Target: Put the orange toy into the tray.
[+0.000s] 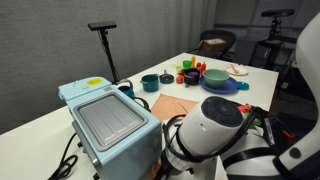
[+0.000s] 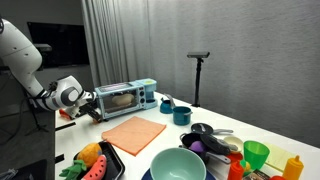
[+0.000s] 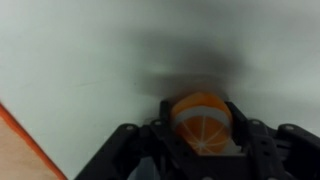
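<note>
Over the smooth white table, the gripper clamps the round, ridged orange toy

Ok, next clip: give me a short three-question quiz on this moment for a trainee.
1. True or false: the orange toy already lies in the tray.
2. In the wrist view, what lies beneath the gripper? A) white table B) blue plate C) carpet
3. What colour is the box machine in both exterior views?
Key: 1 false, the gripper holds it; 2 A; 3 blue.
</note>
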Controlling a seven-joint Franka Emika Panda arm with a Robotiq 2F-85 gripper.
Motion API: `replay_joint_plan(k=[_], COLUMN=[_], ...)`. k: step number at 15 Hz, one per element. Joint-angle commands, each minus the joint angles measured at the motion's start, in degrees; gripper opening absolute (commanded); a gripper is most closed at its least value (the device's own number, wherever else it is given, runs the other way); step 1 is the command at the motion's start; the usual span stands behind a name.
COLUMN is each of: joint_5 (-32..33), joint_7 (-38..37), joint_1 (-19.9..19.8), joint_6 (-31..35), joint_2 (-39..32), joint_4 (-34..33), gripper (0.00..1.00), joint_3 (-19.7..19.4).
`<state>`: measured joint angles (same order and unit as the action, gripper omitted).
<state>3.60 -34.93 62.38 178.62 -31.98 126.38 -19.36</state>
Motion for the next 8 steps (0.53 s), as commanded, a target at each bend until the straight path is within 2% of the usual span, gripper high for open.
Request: replay_joint_plan(k=[1, 3, 4, 6, 8], joint_5=[-3.0, -2.0, -0.6, 0.8, 2.1], joint_7=[1.0, 3.2, 5.6, 12.2, 16.5], joint_1=[3.9, 4.6, 4.7, 1.8, -0.2], joint_6=[1.4, -1.1, -2.2, -5.4, -9.4], joint_2=[-1.8, -1.0, -0.4, 2.2, 4.7], joint_4=[-1.0, -0.3, 0.2, 1.6, 2.3], gripper=[0.26, 0.12, 0.09, 0.04, 0.05], joint_3=[-3.7, -4.8, -5.5, -3.0, -1.9])
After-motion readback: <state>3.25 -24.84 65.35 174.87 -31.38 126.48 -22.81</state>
